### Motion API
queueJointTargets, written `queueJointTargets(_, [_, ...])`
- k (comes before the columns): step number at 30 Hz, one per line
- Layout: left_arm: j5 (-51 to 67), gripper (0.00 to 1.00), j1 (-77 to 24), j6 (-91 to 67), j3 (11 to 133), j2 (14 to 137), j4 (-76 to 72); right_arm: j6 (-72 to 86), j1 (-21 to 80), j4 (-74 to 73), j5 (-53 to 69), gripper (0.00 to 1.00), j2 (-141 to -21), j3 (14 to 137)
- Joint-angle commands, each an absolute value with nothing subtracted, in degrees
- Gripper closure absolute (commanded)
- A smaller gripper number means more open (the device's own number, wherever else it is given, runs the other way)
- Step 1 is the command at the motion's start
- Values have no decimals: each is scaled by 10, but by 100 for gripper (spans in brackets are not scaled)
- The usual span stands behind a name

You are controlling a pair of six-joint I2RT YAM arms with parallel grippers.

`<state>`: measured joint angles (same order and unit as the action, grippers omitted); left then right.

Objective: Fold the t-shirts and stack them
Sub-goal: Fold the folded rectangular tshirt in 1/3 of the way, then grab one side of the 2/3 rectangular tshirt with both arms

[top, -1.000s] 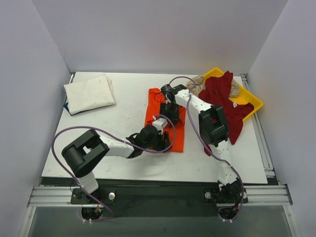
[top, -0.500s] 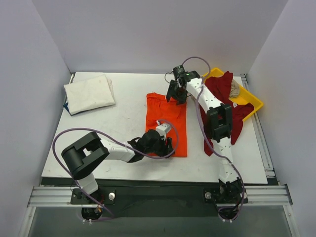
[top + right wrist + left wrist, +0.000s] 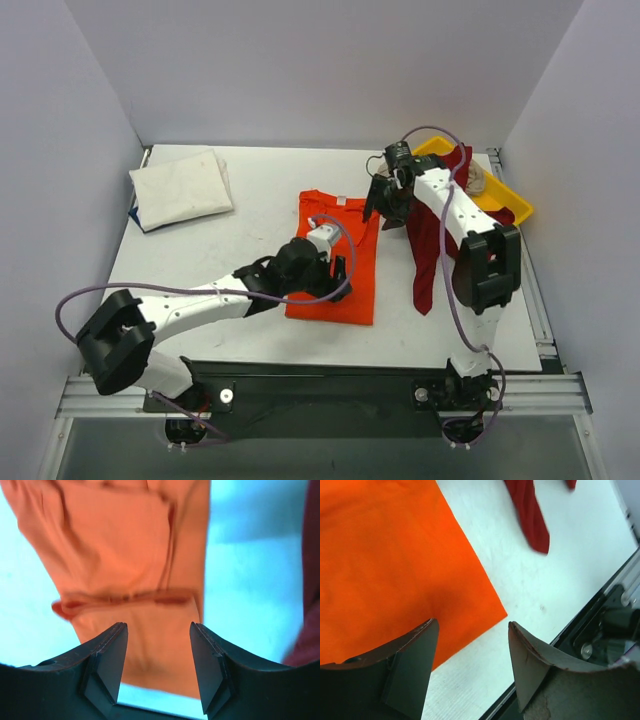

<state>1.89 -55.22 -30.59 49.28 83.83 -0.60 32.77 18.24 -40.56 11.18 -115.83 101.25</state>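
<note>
- Top external view: left gripper [image 3: 322, 272] is raised well above the near half of the orange t-shirt [image 3: 358, 285]. This shirt lies flat on the table [image 3: 230, 255], about centre, with its near hem twd the arm bases.
- Left wrist cam: left gripper [image 3: 472, 630] has its fingers spread wide w/ nothing betw. them. Under the gap is the near right corner of the orange t-shirt [image 3: 385, 555] and bare table. The tips do not touch the cloth.
- Dark red t-shirt [image 3: 428, 255] is right of the orange one, apart from it. It hangs as a long strip from the tray down onto the table, and its pointed end shows in the left wrist cam [image 3: 530, 510].
- Right gripper [image 3: 385, 205] is at the far right corner of the orange t-shirt, beside the red strip.
- Right wrist cam: right gripper [image 3: 157, 629] is also wide open and holds nothing. Orange t-shirt [image 3: 125, 545] fills the view under it, w/ a seam or band crossing just ahead of the tips. Picture is blurred.
- Yellow tray [image 3: 508, 197] sits at the far right, w/ a bit of the beige t-shirt [image 3: 476, 182] inside, mostly hidden.
- White t-shirt [image 3: 180, 187] is folded at the far left, well apart from the others.
</note>
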Motion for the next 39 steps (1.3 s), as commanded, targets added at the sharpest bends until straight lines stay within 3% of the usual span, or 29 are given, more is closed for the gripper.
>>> queueJointTargets(1, [-12, 32, -511, -319, 512, 781, 69, 315, 185, -416, 138, 47, -1047, 927])
queueJointTargets(9, [69, 35, -367, -353, 390, 708, 83, 390, 247, -346, 199, 50, -880, 609])
queueJointTargets(16, [144, 37, -331, -365, 339, 695, 77, 474, 306, -268, 221, 56, -825, 461])
queueJointTargets(39, [144, 39, -331, -414, 308, 722, 96, 443, 308, -229, 175, 71, -896, 418])
